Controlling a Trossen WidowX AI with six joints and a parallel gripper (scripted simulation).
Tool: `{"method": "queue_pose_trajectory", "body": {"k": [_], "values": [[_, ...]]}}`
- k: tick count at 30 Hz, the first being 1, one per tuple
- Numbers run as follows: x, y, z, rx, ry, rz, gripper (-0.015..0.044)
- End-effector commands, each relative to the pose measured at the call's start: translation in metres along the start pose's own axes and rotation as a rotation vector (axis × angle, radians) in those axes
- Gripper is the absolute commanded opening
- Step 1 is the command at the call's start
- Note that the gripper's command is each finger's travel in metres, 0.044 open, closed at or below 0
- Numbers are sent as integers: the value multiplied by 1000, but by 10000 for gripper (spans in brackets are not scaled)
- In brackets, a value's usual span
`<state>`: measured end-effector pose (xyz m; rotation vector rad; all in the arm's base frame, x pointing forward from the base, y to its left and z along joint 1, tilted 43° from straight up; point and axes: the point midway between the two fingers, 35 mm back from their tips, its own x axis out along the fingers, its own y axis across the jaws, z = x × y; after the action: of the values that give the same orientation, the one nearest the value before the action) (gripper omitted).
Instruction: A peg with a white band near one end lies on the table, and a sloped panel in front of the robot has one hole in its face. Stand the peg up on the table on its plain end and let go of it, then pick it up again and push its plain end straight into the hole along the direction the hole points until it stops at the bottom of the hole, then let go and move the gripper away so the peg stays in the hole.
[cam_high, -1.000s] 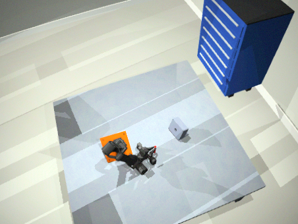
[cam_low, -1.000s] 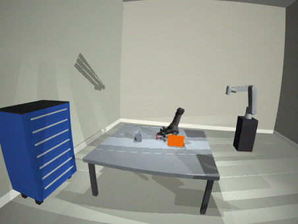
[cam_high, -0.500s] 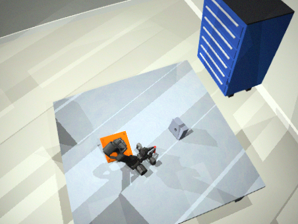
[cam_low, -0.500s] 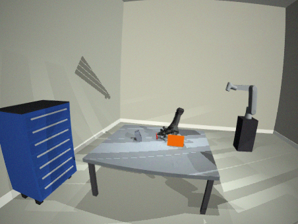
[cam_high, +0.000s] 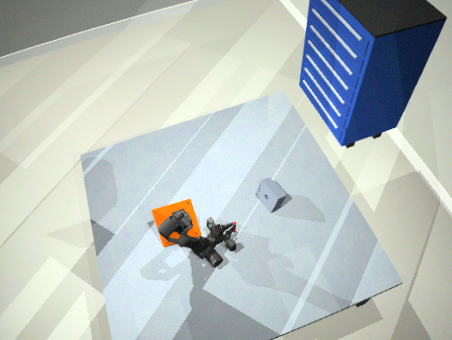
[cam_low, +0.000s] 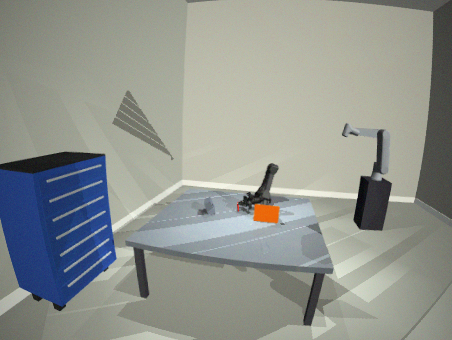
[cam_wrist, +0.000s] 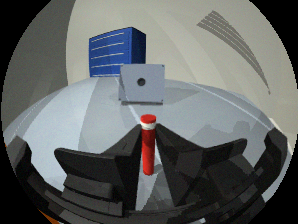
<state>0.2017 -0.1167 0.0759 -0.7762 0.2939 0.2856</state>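
On my wrist view, near to far, the black two-fingered pincer (cam_high: 233, 231) (cam_low: 239, 206) (cam_wrist: 148, 128) is clamped on the red cylindrical peg with a white band (cam_high: 234, 227) (cam_low: 238, 207) (cam_wrist: 148, 145), upright, banded end up, and then comes the grey sloped panel with one round hole (cam_high: 274, 196) (cam_low: 209, 206) (cam_wrist: 152, 89), well beyond them. I cannot tell whether the plain end touches the grey-blue table (cam_high: 150, 150) (cam_low: 200, 245) (cam_wrist: 55, 117), or whether this is the first stand-up or the second pick-up; insertion and the final release remain.

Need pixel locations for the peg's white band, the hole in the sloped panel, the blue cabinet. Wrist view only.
white band (cam_wrist: 148, 126): wrist view, front of the band
hole (cam_wrist: 141, 82): wrist view, its dark middle
blue cabinet (cam_wrist: 109, 54): wrist view, drawer front
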Motion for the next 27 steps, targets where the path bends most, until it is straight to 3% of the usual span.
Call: {"method": "queue_pose_trajectory", "body": {"k": [1, 27], "values": [[-1, 0, -2, 0, 1, 0, 51], [-4, 0, -4, -9, -40, 4, 51]]}}
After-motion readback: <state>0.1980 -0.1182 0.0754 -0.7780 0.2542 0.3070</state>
